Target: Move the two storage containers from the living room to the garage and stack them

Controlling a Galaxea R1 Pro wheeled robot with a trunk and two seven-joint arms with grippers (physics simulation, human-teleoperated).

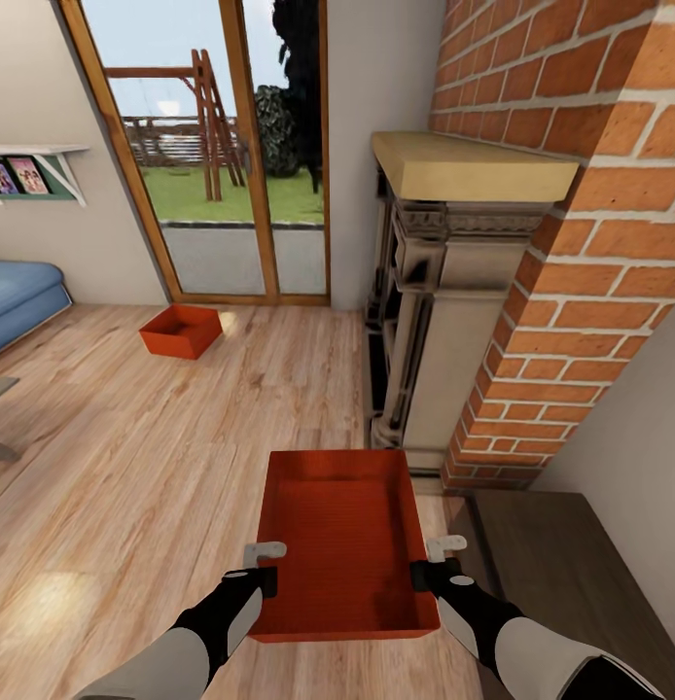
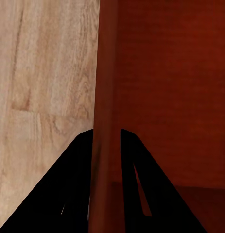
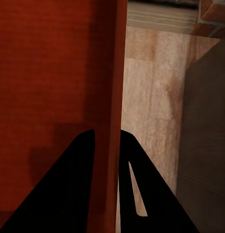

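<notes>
An orange-red storage container (image 1: 342,540) hangs between my two arms above the wood-plank floor of the living room. My left gripper (image 1: 265,580) is shut on its left wall (image 2: 103,97), and my right gripper (image 1: 423,576) is shut on its right wall (image 3: 114,97); in each wrist view one finger sits inside the tray and one outside. The second storage container (image 1: 181,331) lies on the planks by the wood-framed glass doors (image 1: 216,146), far ahead to the left. The garage is out of view.
The brick fireplace (image 1: 571,243) with its stone mantel (image 1: 469,165) stands close on the right. A dark low wooden surface (image 1: 561,574) lies beside my right arm. A blue sofa (image 1: 17,297) and a wall shelf (image 1: 31,170) sit at left.
</notes>
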